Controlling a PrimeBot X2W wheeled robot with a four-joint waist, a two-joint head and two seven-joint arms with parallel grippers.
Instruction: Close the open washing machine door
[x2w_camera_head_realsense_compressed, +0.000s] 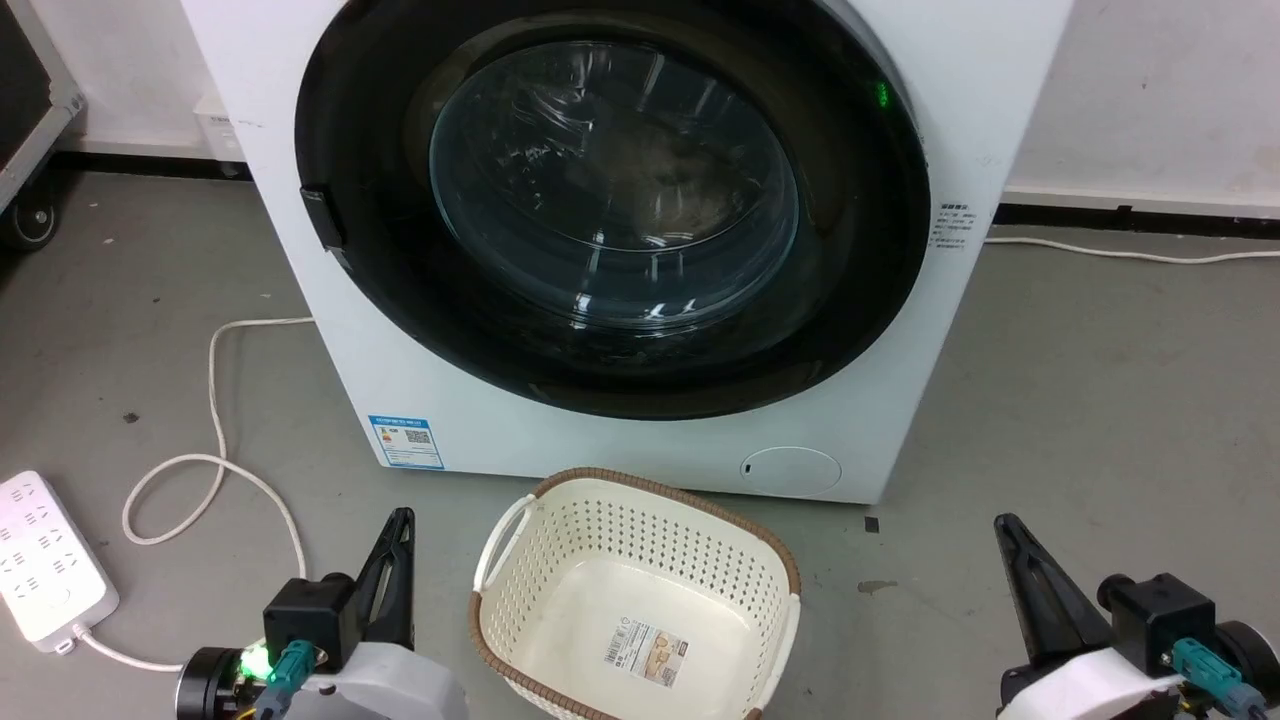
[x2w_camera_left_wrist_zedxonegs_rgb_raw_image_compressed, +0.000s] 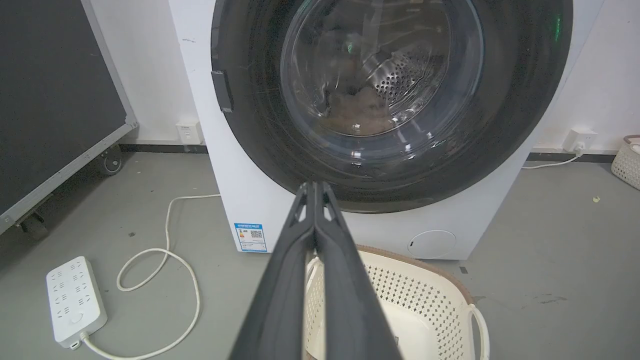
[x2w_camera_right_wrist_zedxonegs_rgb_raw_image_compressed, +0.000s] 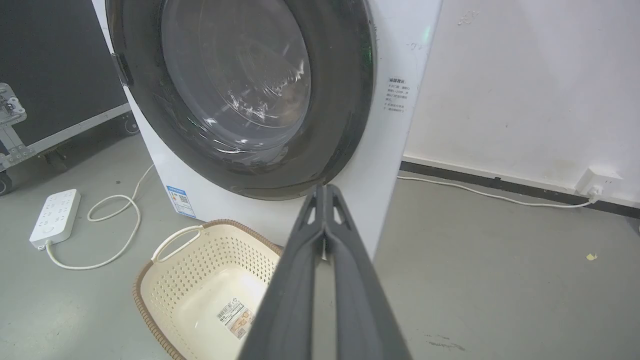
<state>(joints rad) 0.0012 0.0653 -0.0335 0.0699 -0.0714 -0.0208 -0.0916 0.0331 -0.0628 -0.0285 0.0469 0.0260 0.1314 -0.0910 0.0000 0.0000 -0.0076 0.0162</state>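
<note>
While both arms sit low over the grey floor, the washing machine door lies flat against the front of the washing machine. Its glossy black rim sits flush all round the porthole, with a small dark catch on its left edge. A green light glows at the rim's upper right. Through the bulging glass, in the left wrist view, I can make out the perforated steel drum and a brownish heap in it, possibly laundry, though reflections blur it.

The left tool has its two dark fingers pressed together and holds nothing; its tips point toward the machine's lower front. The right tool is likewise pinched tight and empty, well off to the other side.

Between them, just in front of the machine, stands a cream perforated basket with a brown woven rim and a paper label on its bottom. A blue-and-white sticker and a small round flap mark the machine's lower front. Toward the floor's left edge lies a white power strip with its cord looped beside it.
</note>
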